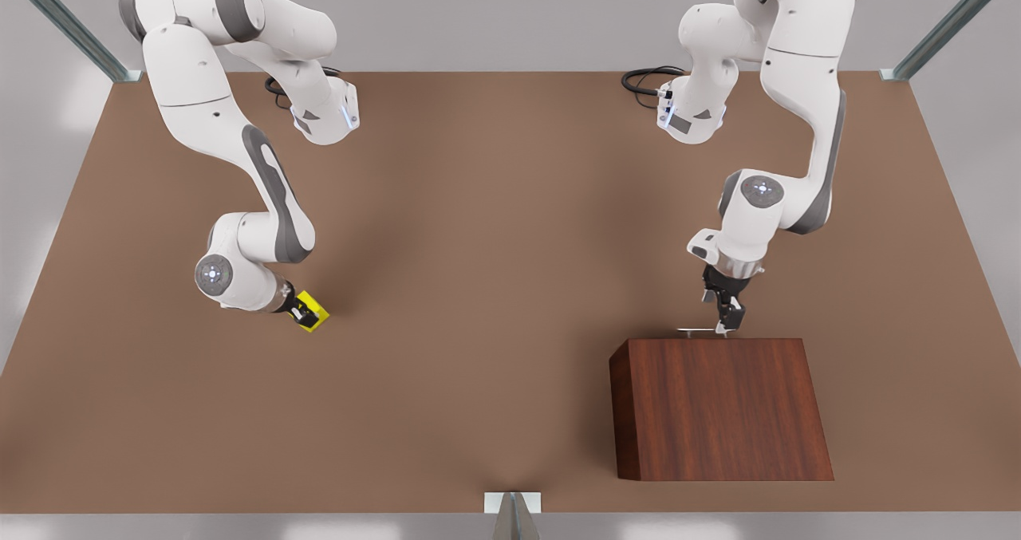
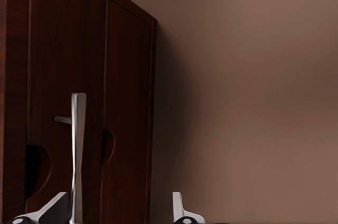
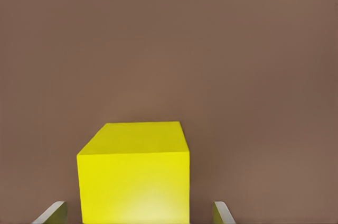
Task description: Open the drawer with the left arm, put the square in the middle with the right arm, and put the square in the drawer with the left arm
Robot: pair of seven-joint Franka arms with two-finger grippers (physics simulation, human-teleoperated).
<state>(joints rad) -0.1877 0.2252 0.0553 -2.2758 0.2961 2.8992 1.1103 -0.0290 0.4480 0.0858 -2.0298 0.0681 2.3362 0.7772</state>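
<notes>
The left gripper (image 1: 724, 322) stands spread at the drawer (image 2: 68, 102) handle (image 2: 77, 145), on the cabinet (image 1: 718, 408) near the table's (image 1: 494, 229) front-right edge; one finger could slip off the bar; the right gripper (image 1: 303, 310), fingers spread around the square (image 1: 313, 309) near the left edge, may nudge it askew while closing.

Even, soft light falls from overhead on the flat brown tabletop (image 1: 494, 285), leaving only faint, diffuse shadows beneath both arms. The boxy dark reddish-brown wooden cabinet (image 1: 718, 408) shows no glare; its front, facing the jaws, stays dim.
</notes>
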